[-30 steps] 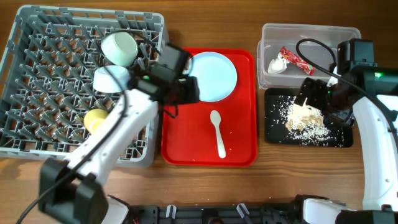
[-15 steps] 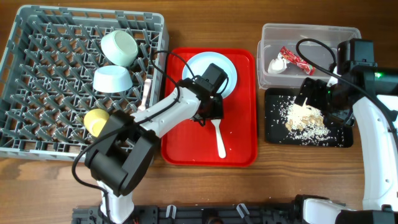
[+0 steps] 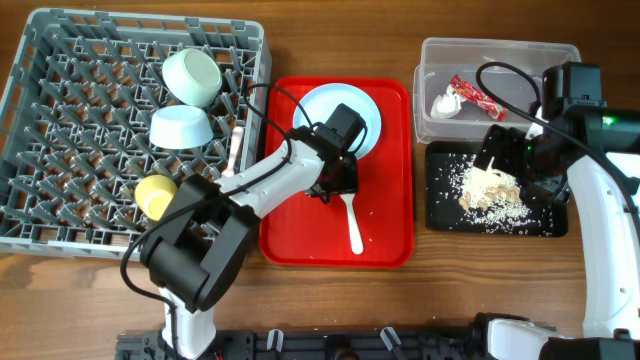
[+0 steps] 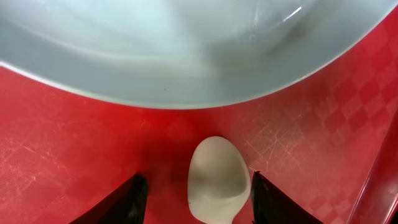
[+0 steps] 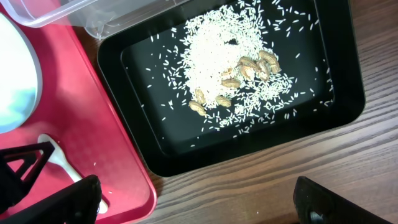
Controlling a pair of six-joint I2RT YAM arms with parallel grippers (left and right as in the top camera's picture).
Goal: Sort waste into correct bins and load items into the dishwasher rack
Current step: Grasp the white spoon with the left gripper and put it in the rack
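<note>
left gripper (image 4: 198, 177) is about half open and closing, spoon (image 4: 219, 186) bowl being straddled on the red tray (image 4: 74, 155), at 6 o'clock of the plate (image 4: 186, 50). advice: fingers lowered flush, centred, closed slowly to avoid slip-out.

Wooden table (image 3: 330, 300): grey rack (image 3: 130, 18) at 9 o'clock, red tray (image 3: 300, 230) center, clear tub (image 3: 500, 45) at 2, black tray (image 3: 545, 228) at 3.

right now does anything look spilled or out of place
Nothing stands out. The rice scraps are scattered, but nearly all inside the black tray; the wrapper and napkin sit in the clear tub. The spoon lies flat on the red tray, inside the open left gripper.
</note>
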